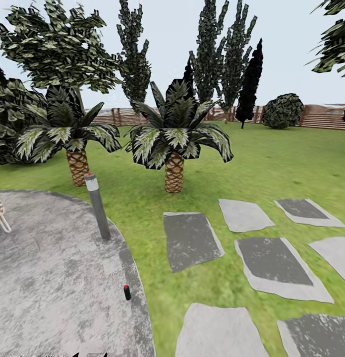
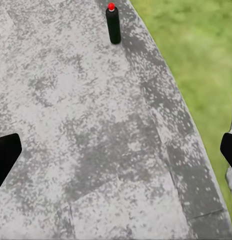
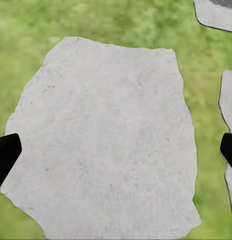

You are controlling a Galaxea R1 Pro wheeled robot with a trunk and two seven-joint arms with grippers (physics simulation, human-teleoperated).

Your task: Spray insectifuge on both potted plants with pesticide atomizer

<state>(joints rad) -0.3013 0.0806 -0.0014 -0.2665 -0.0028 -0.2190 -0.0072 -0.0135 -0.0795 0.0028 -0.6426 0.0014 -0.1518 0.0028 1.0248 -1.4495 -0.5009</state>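
Both hands gape open, left hand (image 2: 116,150) over the patio (image 2: 71,125), atomizer (image 2: 113,24) upright beyond; right hand (image 3: 116,150) over a slab (image 3: 106,135), fingertips cropped.

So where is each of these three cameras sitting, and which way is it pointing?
Head view: on the robot's head, looking forward and down across the patio, lawn, stepping slabs and palms; a small black bottle with a red cap stands near the patio edge.
Left wrist view: on the left arm, looking down at the patio; dark fingertips of the left hand show at both edges.
Right wrist view: on the right arm, above a pale slab; right hand likewise.
Shared: head and left wrist both show the bottle.
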